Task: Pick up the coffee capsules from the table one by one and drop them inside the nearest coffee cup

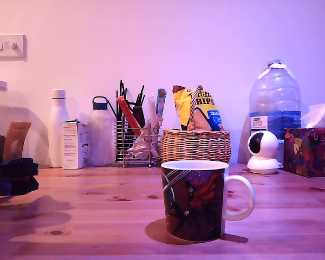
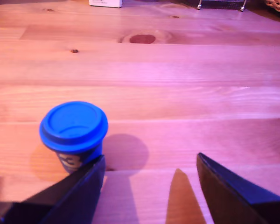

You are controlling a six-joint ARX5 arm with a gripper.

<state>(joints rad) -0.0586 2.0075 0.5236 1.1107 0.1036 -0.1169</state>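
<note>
Black two-fingered gripper (image 2: 149, 186): jaws wide apart, holding nothing. Small bright blue coffee capsule (image 2: 74, 133) stands upright on the light pine table (image 2: 186, 93), at eleven o'clock of the jaw gap, touching one finger (image 2: 79, 191). Dark illustrated mug (image 1: 197, 200) stands elsewhere.

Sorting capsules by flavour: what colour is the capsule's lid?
Bright blue lid on the coffee capsule, clearest in the wrist view.

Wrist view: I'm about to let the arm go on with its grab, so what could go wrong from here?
1. The blue capsule stands off-centre, against one finger of the open pincer; closing now would leave it outside the jaws.
2. The mug is out of the wrist view, so the carry across the table could miss its rim.
</note>
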